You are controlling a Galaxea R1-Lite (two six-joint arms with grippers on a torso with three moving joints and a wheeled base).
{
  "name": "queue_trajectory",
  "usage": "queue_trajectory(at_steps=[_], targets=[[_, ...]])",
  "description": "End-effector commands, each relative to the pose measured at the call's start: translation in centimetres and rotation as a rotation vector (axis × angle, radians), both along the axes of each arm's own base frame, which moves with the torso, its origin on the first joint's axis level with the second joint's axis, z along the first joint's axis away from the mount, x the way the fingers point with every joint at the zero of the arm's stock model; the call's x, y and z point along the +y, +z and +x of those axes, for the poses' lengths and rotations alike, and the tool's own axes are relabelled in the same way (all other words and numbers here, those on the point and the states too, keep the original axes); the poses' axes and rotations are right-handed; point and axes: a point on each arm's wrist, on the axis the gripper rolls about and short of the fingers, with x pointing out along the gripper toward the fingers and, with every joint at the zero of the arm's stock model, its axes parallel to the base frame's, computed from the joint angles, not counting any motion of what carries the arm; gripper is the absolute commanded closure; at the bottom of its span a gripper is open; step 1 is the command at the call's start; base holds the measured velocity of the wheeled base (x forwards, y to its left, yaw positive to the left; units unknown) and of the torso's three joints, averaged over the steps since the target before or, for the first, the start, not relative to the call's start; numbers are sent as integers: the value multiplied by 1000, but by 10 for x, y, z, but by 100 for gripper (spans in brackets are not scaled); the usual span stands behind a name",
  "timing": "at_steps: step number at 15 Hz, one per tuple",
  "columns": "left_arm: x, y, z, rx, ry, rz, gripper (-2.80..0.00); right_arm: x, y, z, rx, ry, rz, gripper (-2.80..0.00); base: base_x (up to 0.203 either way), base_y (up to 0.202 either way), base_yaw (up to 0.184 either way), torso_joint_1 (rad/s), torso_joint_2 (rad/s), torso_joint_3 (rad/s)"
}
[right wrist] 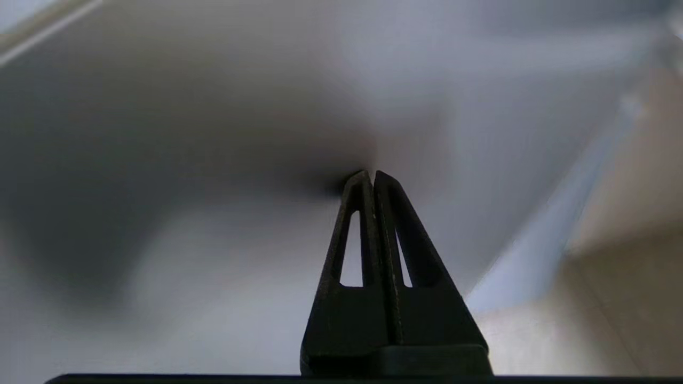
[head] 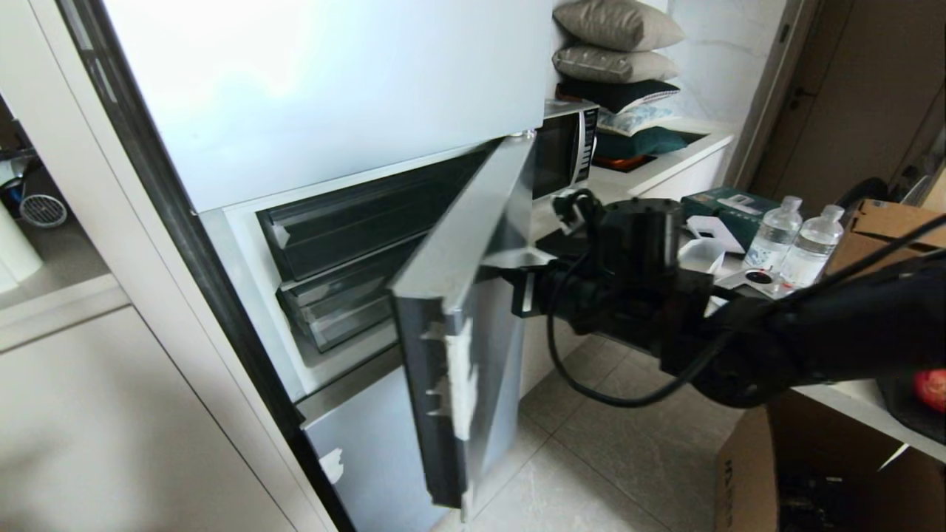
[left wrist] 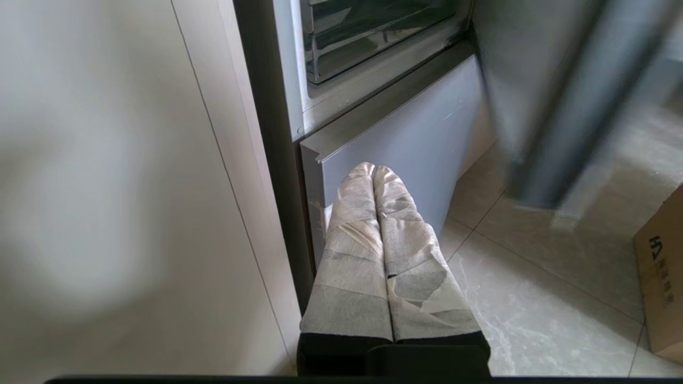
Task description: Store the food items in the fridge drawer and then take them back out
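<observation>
The fridge's middle door (head: 473,244) stands half open, with white tape scraps on its edge. Behind it sits the clear fridge drawer (head: 336,314), pushed in under a darker bin; its see-through front also shows in the left wrist view (left wrist: 373,37). My right gripper (right wrist: 371,176) is shut and empty, tips pressed to the door's grey outer face; the arm reaches in from the right (head: 628,295). A red apple (head: 933,388) lies at the far right edge, behind that arm. My left gripper (left wrist: 373,169) is shut, its taped fingers hanging low by the bottom freezer front.
A microwave (head: 565,148) and stacked pillows (head: 617,44) stand on the counter beyond the door. Two water bottles (head: 794,236) and boxes crowd the right-hand table. A cardboard box (head: 746,473) sits on the tiled floor below my right arm.
</observation>
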Motion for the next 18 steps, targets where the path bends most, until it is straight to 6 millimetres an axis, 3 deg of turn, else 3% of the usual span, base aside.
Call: queue_trajectory(at_steps=[1,3,5,7,9,10,11,13,14,16,18], targets=[[0,0,0,1,2,0,0,68,-36,34,-50,63,-4,0,0,0,0,0,0,0],[0,0,0,1,0,0,0,109,-42,53,-148,92,57,0,0,0,0,0,0,0],[0,0,0,2,2,0,0,124,-37,56,-226,109,117,0,0,0,0,0,0,0],[0,0,0,1,2,0,0,120,-15,47,-281,108,159,0,0,0,0,0,0,0],[0,0,0,1,0,0,0,100,8,23,-276,109,148,0,0,0,0,0,0,0],[0,0,0,1,1,0,0,84,18,4,-259,113,129,0,0,0,0,0,0,0],[0,0,0,2,0,0,0,58,42,-26,-264,118,125,0,0,0,0,0,0,0],[0,0,0,2,2,0,0,-5,82,-91,-301,101,134,0,0,0,0,0,0,0],[0,0,0,2,0,0,0,-36,92,-119,-316,66,137,0,0,0,0,0,0,0],[0,0,0,1,2,0,0,-102,100,-171,-351,-117,140,0,0,0,0,0,0,0],[0,0,0,2,2,0,0,-174,90,-212,-376,-372,99,0,0,0,0,0,0,0]])
